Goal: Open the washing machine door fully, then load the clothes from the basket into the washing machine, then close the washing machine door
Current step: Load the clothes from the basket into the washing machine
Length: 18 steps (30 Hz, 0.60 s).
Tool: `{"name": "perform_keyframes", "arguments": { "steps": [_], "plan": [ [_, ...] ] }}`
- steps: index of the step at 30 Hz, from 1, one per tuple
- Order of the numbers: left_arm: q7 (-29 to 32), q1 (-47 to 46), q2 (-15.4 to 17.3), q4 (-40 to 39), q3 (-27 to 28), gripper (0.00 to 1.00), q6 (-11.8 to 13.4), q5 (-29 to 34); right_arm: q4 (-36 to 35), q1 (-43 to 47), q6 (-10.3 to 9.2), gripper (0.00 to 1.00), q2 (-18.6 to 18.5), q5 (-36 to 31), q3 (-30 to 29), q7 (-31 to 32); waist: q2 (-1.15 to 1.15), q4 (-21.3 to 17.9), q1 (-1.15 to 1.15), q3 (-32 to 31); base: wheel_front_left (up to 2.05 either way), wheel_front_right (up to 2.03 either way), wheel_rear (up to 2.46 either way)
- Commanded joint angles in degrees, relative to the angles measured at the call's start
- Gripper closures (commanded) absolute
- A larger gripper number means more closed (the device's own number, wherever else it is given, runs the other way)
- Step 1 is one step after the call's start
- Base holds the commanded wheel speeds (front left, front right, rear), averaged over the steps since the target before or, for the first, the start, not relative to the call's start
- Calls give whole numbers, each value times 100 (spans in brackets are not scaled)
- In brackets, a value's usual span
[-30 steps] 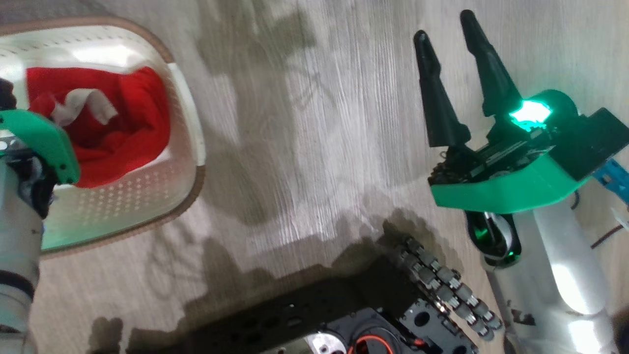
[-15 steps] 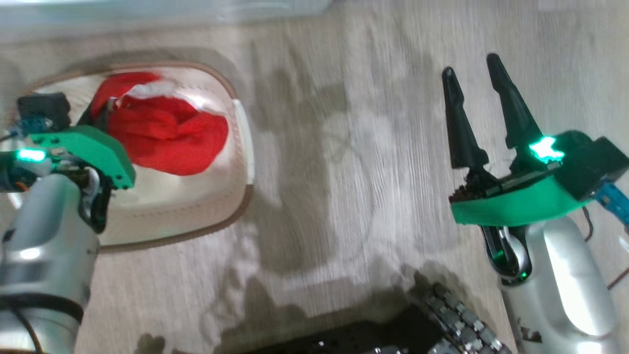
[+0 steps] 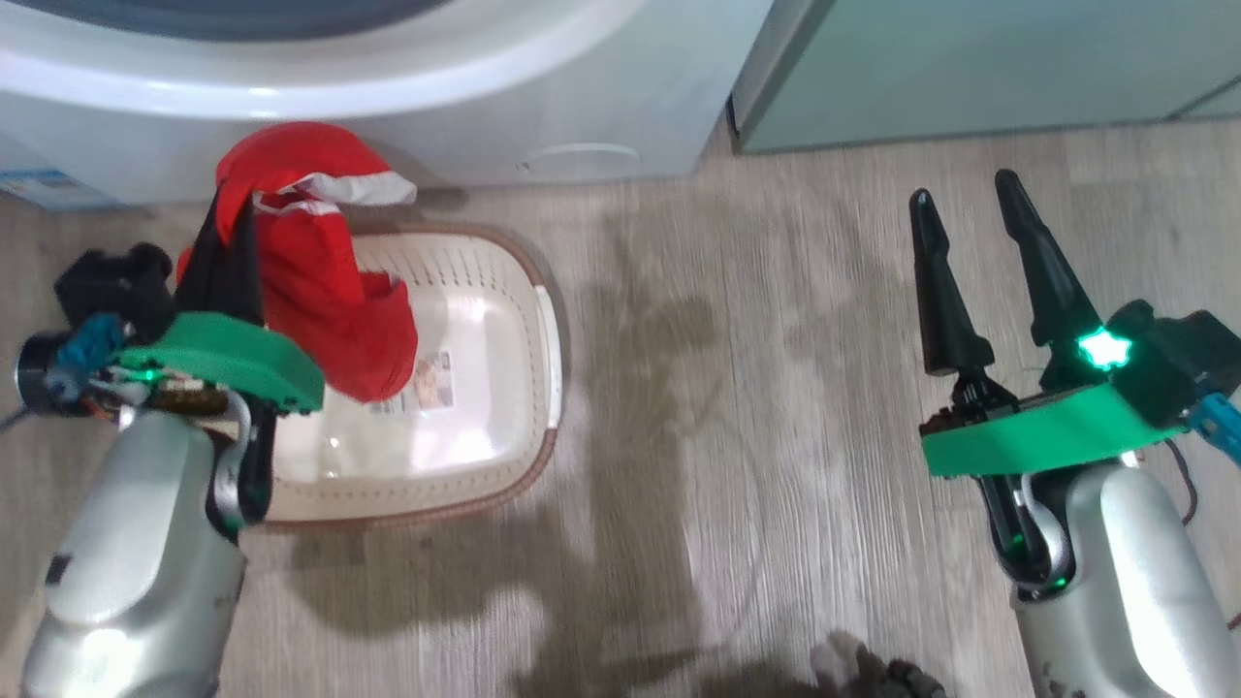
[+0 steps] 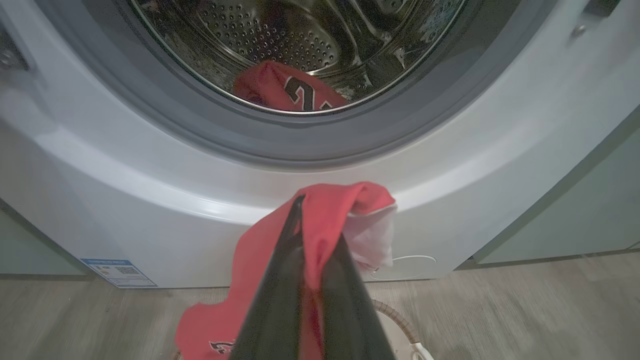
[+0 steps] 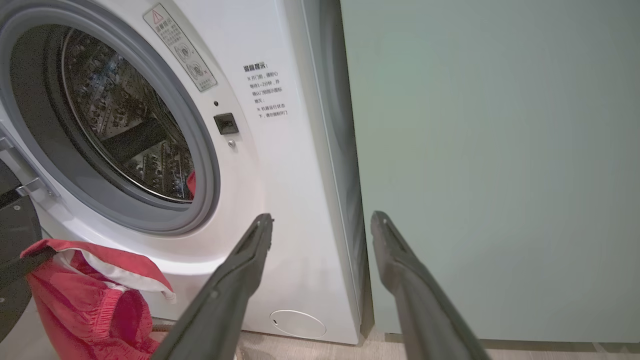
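Observation:
My left gripper point(image 3: 230, 208) is shut on a red garment with white trim point(image 3: 320, 291), which hangs from its fingers above the far left part of the cream basket point(image 3: 553, 320). In the left wrist view the garment point(image 4: 330, 205) drapes over the closed fingers in front of the washing machine point(image 4: 150, 190), just below its open port. Another red garment point(image 4: 285, 90) lies in the steel drum. A dark edge by the hinge point(image 5: 15, 220) may be the door swung aside. My right gripper point(image 3: 965, 194) stands open and empty over the floor at the right.
The basket's bottom shows bare with a label. A pale green cabinet point(image 3: 970, 68) stands right of the machine, directly ahead of my right gripper point(image 5: 321, 218). The round filter cover point(image 3: 580, 155) sits low on the machine's front. Wood floor lies between the basket and my right arm.
The head camera has tilted up, bringing the machine and cabinet into view. My left gripper has lifted the red garment out of the basket toward the machine. The right gripper stays open.

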Motion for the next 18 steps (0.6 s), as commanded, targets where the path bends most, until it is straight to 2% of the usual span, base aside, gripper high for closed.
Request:
{"name": "perform_keyframes", "arguments": {
  "steps": [1, 10, 18],
  "plan": [
    [-62, 51, 192, -320, 249, 100, 60, 28, -206, 124, 0, 0, -1, -67, 84, 27, 0, 85, 1, -224, 0, 0, 0],
    [-70, 923, 272, -1850, 400, 100, 465, 161, -168, 420, 0, 0, -1, -116, -60, 192, 0, 165, 1, -881, 0, 0, 0],
    [-41, 1727, 313, -2533, 393, 100, 728, 275, -60, 792, 0, 0, -1, -162, -158, 287, 0, 237, 1, -1466, 0, 0, 0]
  ]
}}
